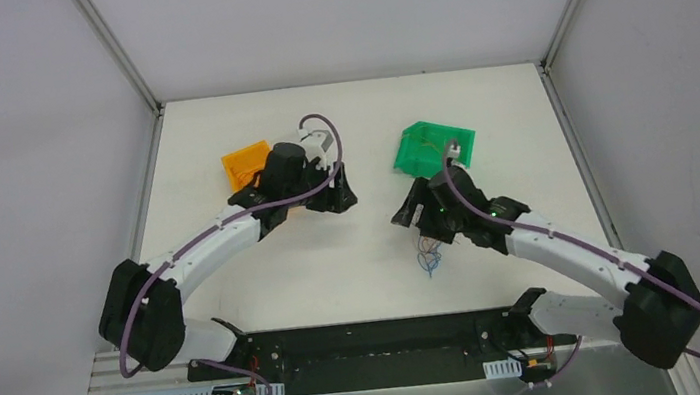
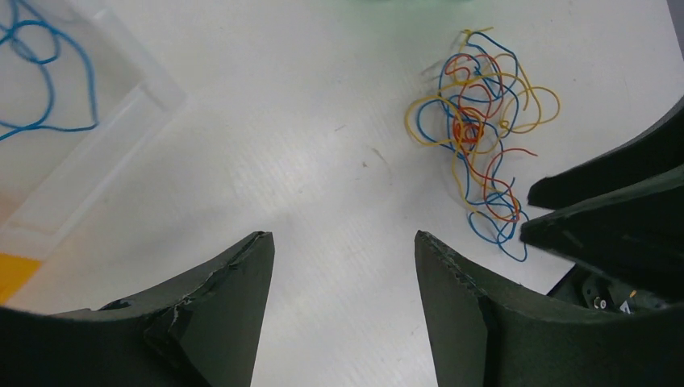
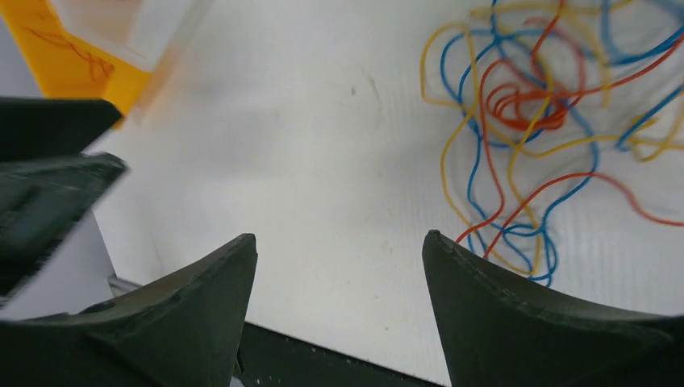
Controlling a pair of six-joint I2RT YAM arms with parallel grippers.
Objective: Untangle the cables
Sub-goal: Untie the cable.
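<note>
The cables are a loose clump of thin yellow, red and blue wires (image 1: 428,258) lying on the white table. In the left wrist view the clump (image 2: 468,127) lies up and to the right of my left gripper (image 2: 343,242), which is open and empty above bare table. In the right wrist view the clump (image 3: 528,109) spreads up and to the right of my right gripper (image 3: 339,242), also open and empty. One blue wire (image 2: 48,89) lies apart in a clear tray. The two grippers (image 1: 337,191) (image 1: 408,212) face each other at mid-table.
An orange tray (image 1: 246,165) sits behind the left arm; it shows in the right wrist view (image 3: 72,72) with a thin red wire in it. A green tray (image 1: 434,147) lies behind the right gripper. The table's near edge (image 3: 339,363) is well in front of the right fingers.
</note>
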